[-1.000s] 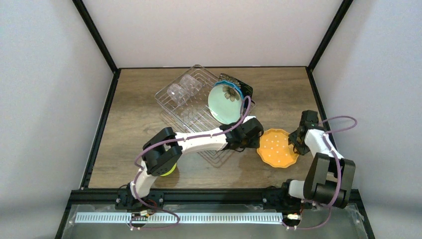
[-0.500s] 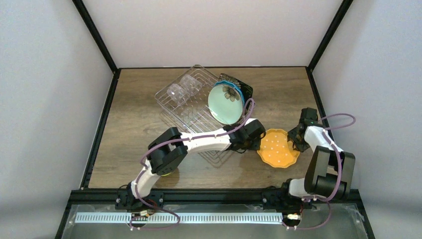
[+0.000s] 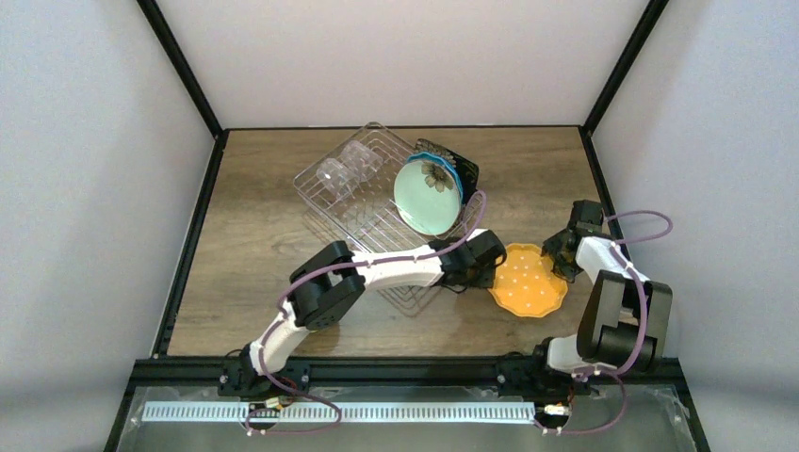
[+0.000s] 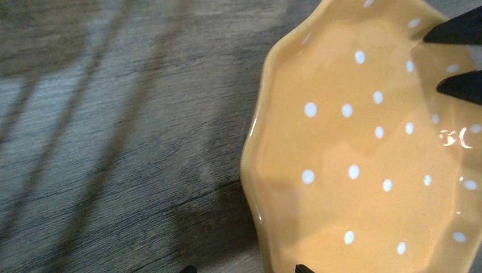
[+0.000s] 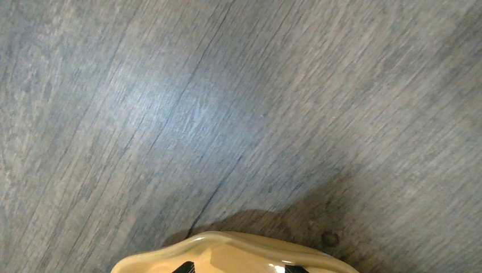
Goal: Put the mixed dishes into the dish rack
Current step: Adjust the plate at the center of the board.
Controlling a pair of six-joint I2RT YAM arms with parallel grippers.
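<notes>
An orange white-dotted plate lies flat on the wooden table, right of the dish rack. My left gripper is open at the plate's left edge; in the left wrist view the wavy rim runs between its fingertips. My right gripper is open at the plate's far right edge, its fingertips over the rim. In the rack stand a mint flower plate, a teal plate and a black plate, and a clear glass lies on its side.
The left arm stretches across the rack's near corner. Black frame posts and white walls enclose the table on three sides. The right arm's purple cable loops near the right wall.
The left arm has stretched further right, bringing its gripper up to the orange plate's left edge. The right gripper shifted slightly up and left along the plate's rim. The plate has barely moved.
</notes>
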